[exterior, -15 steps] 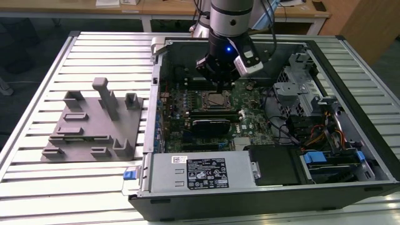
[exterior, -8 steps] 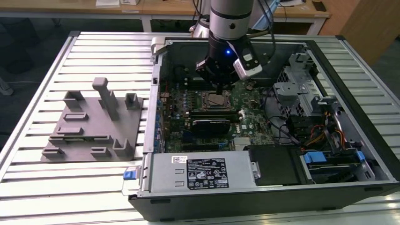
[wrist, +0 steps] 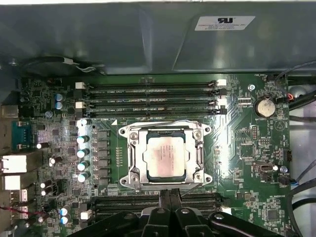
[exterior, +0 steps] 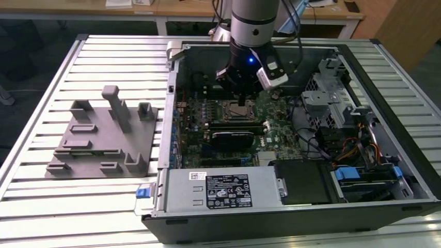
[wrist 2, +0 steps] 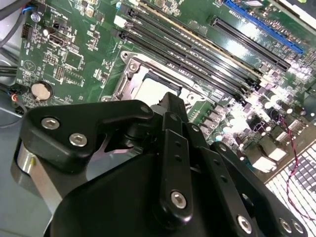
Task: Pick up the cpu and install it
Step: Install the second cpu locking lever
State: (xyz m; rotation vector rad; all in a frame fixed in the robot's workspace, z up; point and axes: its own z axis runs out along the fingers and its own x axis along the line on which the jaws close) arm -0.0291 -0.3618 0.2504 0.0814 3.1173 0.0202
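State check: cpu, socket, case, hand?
cpu: seated flat in the socket, not held
socket: metal frame around the cpu, top uncovered
case: lying on its side, panel off, board exposed
hand: above the board beside the socket, holding nothing; shut

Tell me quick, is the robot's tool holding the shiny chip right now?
Tool: fingers pressed together, holding nothing. The cpu sits in the socket, apart from the tool.
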